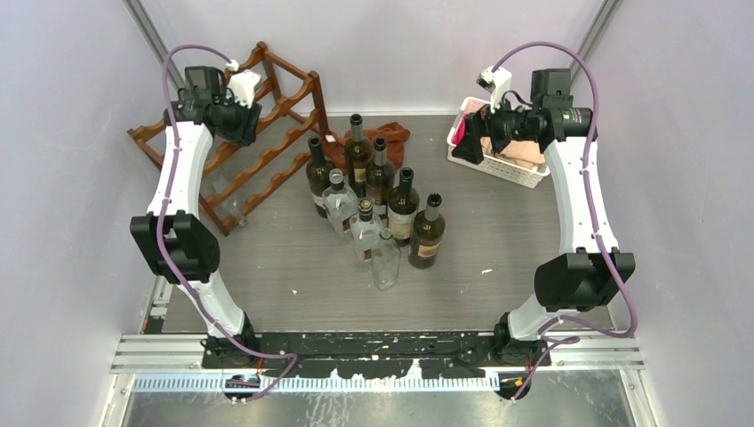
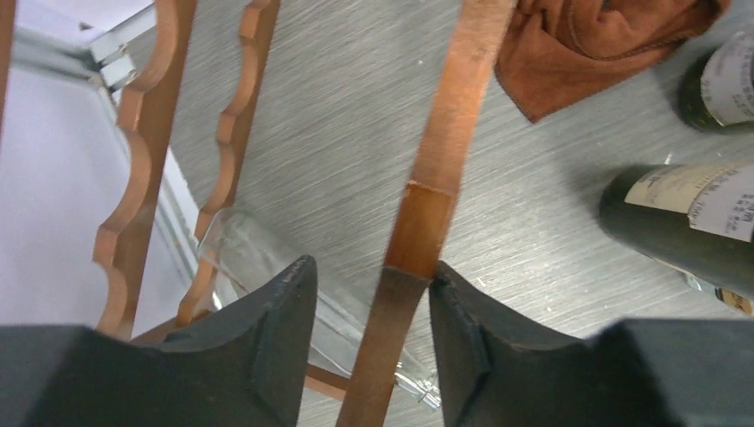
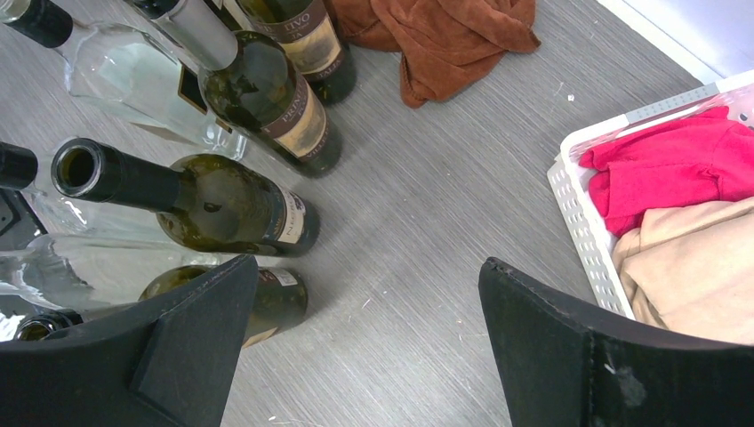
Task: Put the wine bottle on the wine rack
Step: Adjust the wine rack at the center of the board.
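**Left tool open over the rack, a clear bottle lying beneath**

Our left tool (image 2: pixel 371 267) hangs with its two dark fingers spread and nothing pinched. A rail of the dark reddish-brown wooden wine rack (image 2: pixel 445 133) with wavy scalloped rails crosses the gap between them. Directly below, a clear glass bottle (image 2: pixel 258 262) lies on its side low in the rack, its long axis running across the rails. We judge it seated there, though the fingers cut off its near end and glare blurs its outline. Our right tool (image 3: pixel 369 262) is likewise spread and empty. It hangs over the grey brushed counter (image 3: pixel 427 178), between a white plastic basket (image 3: pixel 582 222) of cloths and the cluster of standing green and clear bottles (image 1: pixel 382 200). That cluster stands to the rack's right; the left arm is the nearer to the rack.
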Controlling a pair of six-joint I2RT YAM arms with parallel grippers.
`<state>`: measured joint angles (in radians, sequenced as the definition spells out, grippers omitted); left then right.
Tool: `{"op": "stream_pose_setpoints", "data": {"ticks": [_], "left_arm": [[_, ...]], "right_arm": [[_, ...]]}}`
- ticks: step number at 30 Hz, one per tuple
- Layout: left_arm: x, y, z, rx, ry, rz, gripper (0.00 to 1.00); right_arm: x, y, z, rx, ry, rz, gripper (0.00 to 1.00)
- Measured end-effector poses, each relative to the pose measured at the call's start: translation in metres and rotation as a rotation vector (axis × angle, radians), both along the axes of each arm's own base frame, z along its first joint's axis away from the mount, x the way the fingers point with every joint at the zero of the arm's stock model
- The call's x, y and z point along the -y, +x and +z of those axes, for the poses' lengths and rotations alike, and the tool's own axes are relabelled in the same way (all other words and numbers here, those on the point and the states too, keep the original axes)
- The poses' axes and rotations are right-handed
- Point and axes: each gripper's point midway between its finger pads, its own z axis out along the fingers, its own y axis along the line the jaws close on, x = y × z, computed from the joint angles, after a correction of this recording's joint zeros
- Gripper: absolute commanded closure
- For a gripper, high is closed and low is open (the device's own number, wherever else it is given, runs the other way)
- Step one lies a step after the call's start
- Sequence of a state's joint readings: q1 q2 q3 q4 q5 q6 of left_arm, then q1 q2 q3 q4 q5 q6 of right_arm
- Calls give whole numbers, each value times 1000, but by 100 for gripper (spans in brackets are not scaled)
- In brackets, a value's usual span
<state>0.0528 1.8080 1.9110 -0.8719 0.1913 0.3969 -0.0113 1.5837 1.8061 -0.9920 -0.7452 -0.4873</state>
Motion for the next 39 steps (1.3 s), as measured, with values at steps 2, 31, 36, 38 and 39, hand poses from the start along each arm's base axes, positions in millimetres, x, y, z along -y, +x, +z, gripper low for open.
{"op": "stream_pose_setpoints", "data": {"ticks": [2, 31, 36, 38, 39], "left_arm": [[5, -1, -3, -8, -7, -42, 63], [67, -19, -3, 36, -9, -332, 100], [72, -19, -4, 27, -21, -371, 100], [76, -19, -4, 27, -27, -395, 100], [77, -19, -3, 27, -29, -406, 100]], "right_arm": [[0, 0, 0, 1, -1, -1, 0], [4, 7, -15, -35, -24, -8, 0], [4, 6, -16, -34, -29, -3, 0], [4, 6, -16, -34, -30, -1, 0], [4, 6, -16, -33, -31, 0, 0]]}}
